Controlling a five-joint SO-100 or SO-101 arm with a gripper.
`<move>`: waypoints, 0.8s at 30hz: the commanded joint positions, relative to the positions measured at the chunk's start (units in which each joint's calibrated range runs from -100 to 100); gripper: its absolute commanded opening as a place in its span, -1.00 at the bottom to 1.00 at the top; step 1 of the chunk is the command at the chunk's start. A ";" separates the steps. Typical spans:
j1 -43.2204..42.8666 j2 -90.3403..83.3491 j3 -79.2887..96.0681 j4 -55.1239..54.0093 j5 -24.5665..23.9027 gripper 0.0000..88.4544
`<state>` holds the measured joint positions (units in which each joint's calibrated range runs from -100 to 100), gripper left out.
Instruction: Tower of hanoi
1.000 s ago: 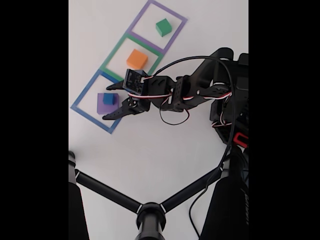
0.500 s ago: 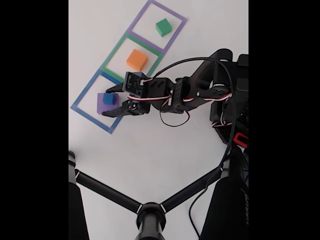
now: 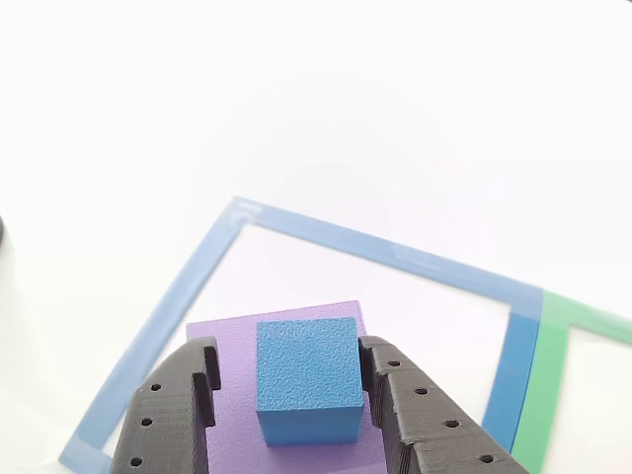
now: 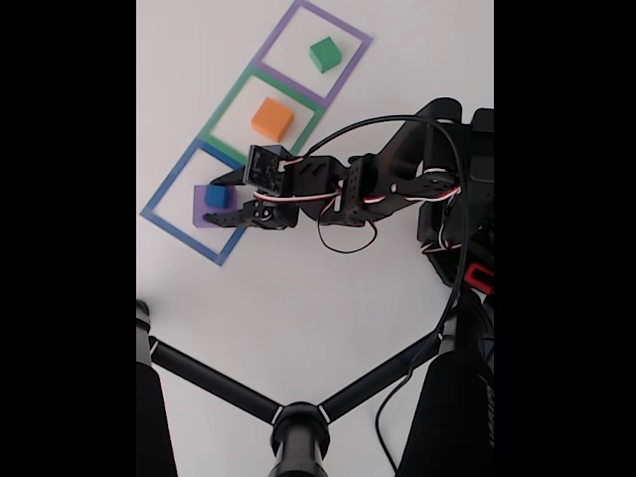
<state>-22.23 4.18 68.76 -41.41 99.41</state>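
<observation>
No lettering or numbers are legible anywhere (blocks included).

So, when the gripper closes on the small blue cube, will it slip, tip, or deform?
The blue cube looks rigid, so it probably will not deform. Its grainy matte faces should grip well. The fingers flank flat opposite sides, so tipping seems unlikely. It rests on the purple block, which might shift.

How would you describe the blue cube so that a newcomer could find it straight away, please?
On the white table, find the row of three taped squares and take the blue outline. Inside it lies a flat purple block; the blue cube sits on top, between the fingers of the hand, the only stacked block.
</observation>
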 commanded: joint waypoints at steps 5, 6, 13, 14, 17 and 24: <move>-0.88 -0.18 -0.85 -1.42 0.59 -0.80; -0.88 -0.18 -0.85 -1.42 0.59 -0.81; -0.98 -0.18 -1.03 -1.42 0.59 -0.84; -0.98 -0.18 -1.03 -1.42 0.59 -0.85; -0.78 -0.34 -1.48 -1.34 0.59 -0.86; -0.40 -0.75 -1.94 -1.10 0.59 -0.88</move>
<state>-22.64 4.18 68.76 -41.41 99.41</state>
